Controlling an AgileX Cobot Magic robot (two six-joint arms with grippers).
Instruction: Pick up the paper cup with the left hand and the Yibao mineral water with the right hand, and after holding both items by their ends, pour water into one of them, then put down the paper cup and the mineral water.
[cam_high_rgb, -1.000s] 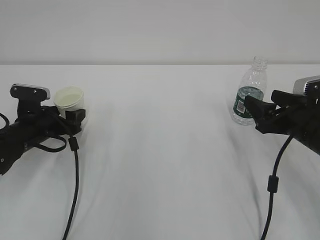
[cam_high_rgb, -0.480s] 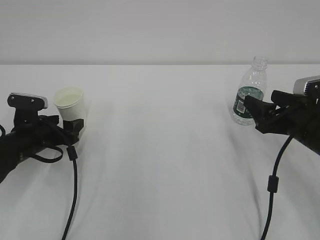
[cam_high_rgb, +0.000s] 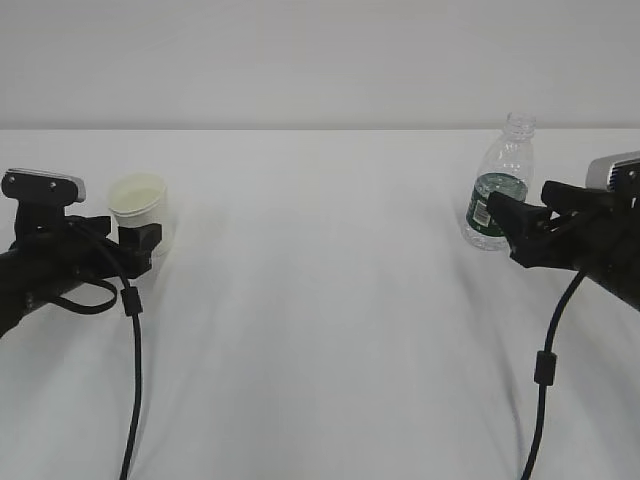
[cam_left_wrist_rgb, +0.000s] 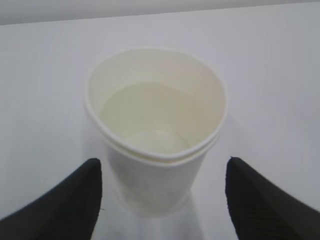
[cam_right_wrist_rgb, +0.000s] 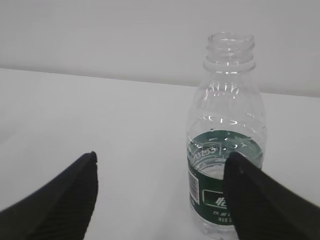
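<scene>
- While the paper cup (cam_left_wrist_rgb: 156, 132) stands upright on the table (cam_high_rgb: 330, 300) at far left, the left hand (cam_left_wrist_rgb: 160, 197) has its jaws wide around it, gripping nothing.
- Yibao mineral water (cam_right_wrist_rgb: 226, 145) stands upright at right; the right hand (cam_right_wrist_rgb: 160, 197), equally spread and empty, should centre on the bottle before closing.

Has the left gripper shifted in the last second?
Yes. The black two-finger left gripper has drawn back leftward from the small white paper cup, which stays standing on the white table.

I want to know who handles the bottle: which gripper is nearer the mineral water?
Right. The right gripper sits open beside the mineral water; the left gripper is far across the table.
</scene>
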